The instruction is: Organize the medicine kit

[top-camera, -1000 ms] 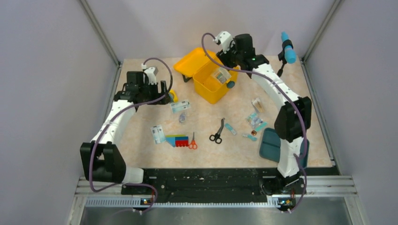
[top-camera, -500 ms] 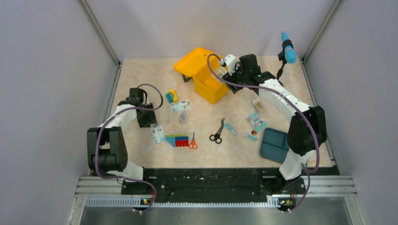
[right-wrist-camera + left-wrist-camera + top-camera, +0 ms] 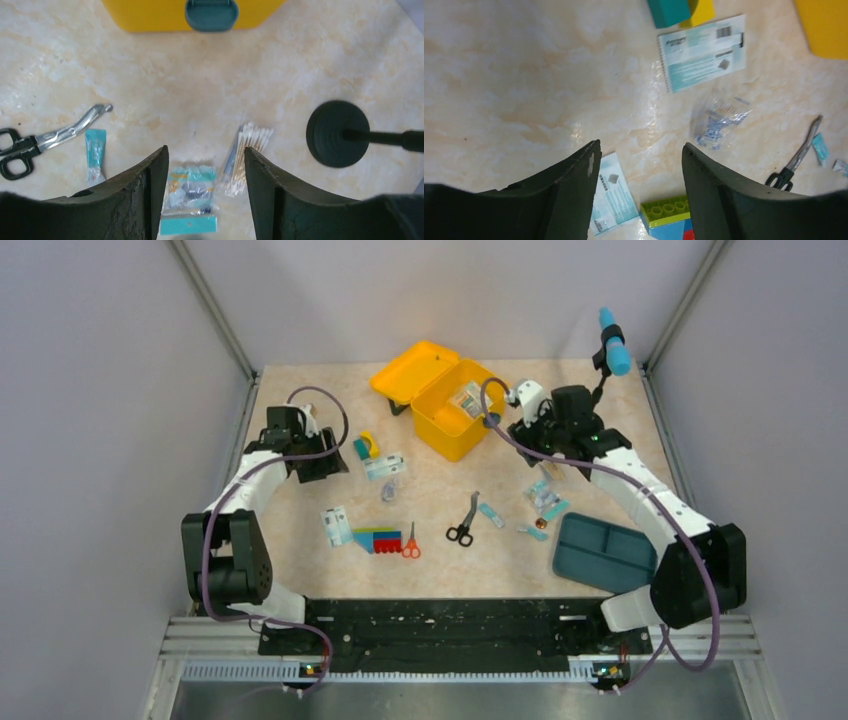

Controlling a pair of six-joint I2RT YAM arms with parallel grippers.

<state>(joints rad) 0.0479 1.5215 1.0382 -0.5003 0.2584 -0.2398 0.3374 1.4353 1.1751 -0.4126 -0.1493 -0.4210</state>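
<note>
Medicine kit (image 3: 440, 398) sits lid-open at far centre of the table (image 3: 500, 570), one packet inside. Left gripper (image 3: 639, 150) has jaws apart and empty, near a leaflet (image 3: 703, 52) and clear bag (image 3: 716, 120). Right gripper (image 3: 205, 152) is also spread and empty, over a sachet pack (image 3: 189, 202) with cotton swabs (image 3: 247, 155) beside it. Black scissors (image 3: 463, 523), toy block (image 3: 377, 539) and teal tray (image 3: 603, 553) lie loose nearer the arms.

Quick count, far as I can see: one yellow medicine kit (image 3: 412, 372), one teal tray (image 3: 603, 552), one multicoloured toy block (image 3: 376, 539), two pairs of scissors (black-handled scissors (image 3: 462, 523), orange-handled scissors (image 3: 410, 544)), two printed packets (upper packet (image 3: 384, 466), lower packet (image 3: 337, 526)), one cotton swab bundle (image 3: 247, 157), one crumpled clear bag (image 3: 716, 120).
</note>
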